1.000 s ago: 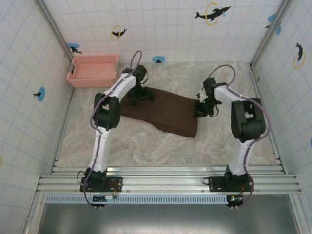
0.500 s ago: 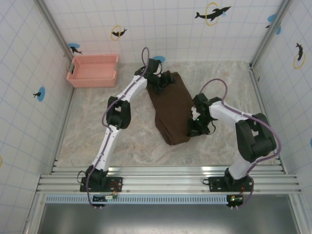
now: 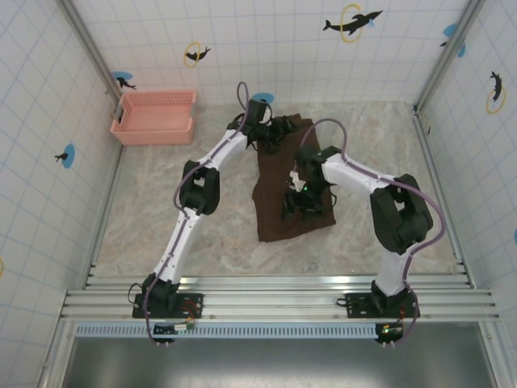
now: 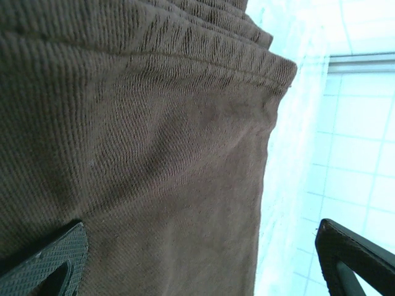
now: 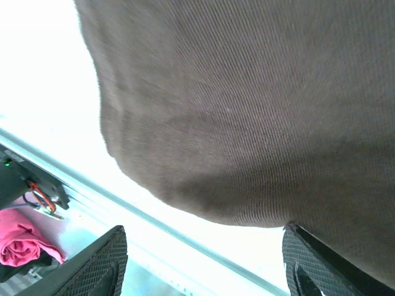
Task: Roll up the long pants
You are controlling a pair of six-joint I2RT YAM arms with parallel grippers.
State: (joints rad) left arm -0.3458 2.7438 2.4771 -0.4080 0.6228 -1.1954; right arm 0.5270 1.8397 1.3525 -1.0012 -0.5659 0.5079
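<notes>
Long pants lie flat on desk, apparently folded; no roll formed yet. Left claw and right claw are seen spread apart.

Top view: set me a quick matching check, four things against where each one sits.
Things:
1 pants
2 basket
3 left gripper
4 right gripper

Places:
A far-left corner of the table
B at the pants' far end
C over the pants' near half
D middle of the table, lying far to near

Pairs: 1-D, 2-A, 3-B, 4-C
</notes>
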